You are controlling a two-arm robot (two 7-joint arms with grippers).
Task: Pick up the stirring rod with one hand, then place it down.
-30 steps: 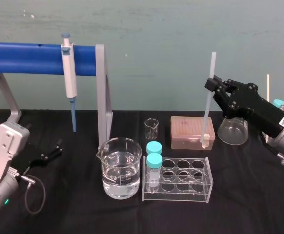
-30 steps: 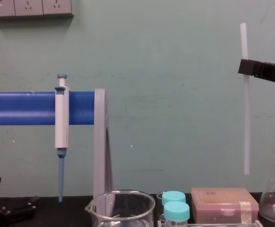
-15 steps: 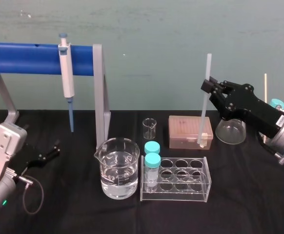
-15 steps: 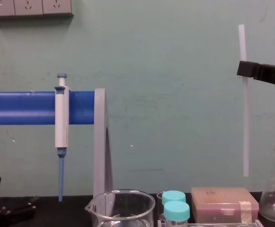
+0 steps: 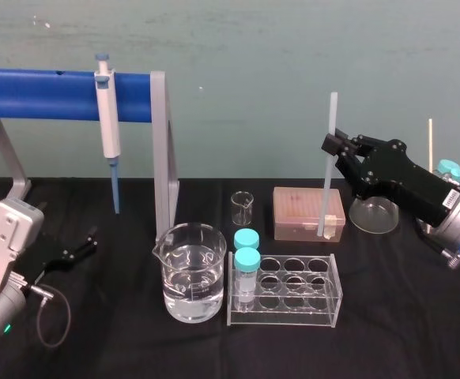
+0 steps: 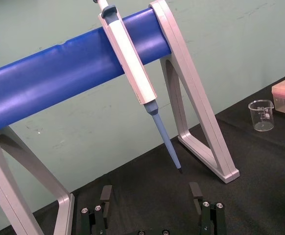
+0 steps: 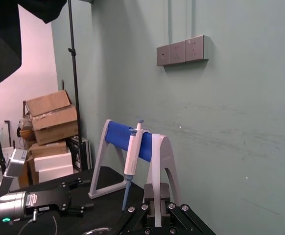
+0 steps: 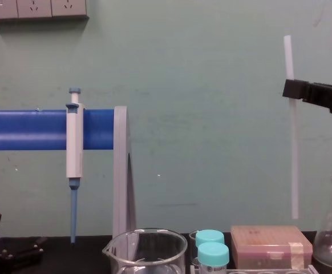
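My black right gripper (image 5: 337, 147) pinched the translucent white stirring rod (image 5: 327, 185) upright at frame right, above a pink box (image 5: 297, 209); left gripper (image 6: 150, 196) sat spread.

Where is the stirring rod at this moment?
On the robot's right: the right gripper holds the stirring rod upright in the air, and in the chest view its lower end shows above the pink box.

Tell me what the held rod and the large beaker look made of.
The stirring rod, upright in the right gripper, is milky translucent white and matte: probably plastic, possibly frosted glass. The large beaker is clear and glossy, its liquid visible through the wall: likely glass, though clear plastic is possible. The left gripper sits parked, open, at left.
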